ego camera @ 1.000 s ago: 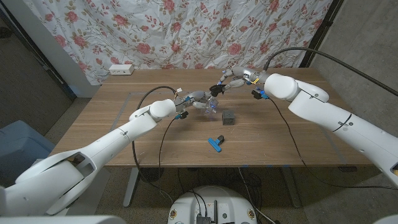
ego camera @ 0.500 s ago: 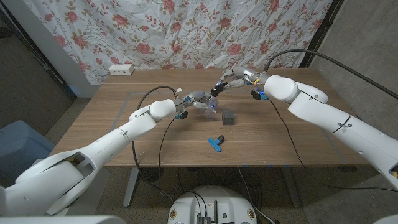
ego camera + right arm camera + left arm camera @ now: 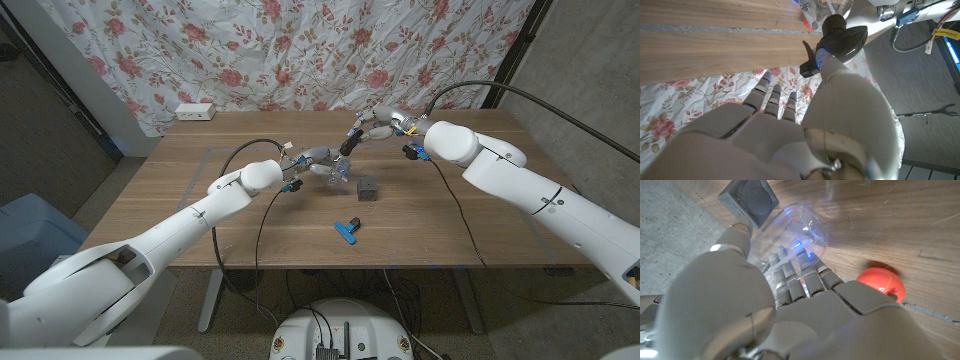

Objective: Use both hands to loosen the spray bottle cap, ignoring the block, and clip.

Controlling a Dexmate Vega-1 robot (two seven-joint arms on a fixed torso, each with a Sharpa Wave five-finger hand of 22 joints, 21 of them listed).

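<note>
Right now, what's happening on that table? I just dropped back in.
The left hand grips the clear spray bottle around its body, holding it over the middle of the wooden table. The right hand is on the bottle's black spray cap, thumb against it. The grey block and the blue clip lie untouched nearer the front edge.

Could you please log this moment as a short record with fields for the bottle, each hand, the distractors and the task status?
bottle: clear spray bottle, black spray head, raised off the wooden table
left hand: grips the bottle body
right hand: fingers at the black spray head
block: dark grey block, on the table beside the bottle, untouched
clip: blue clip, nearer the robot, untouched
status: both hands on the bottle; cannot tell whether the cap is loosened
</note>
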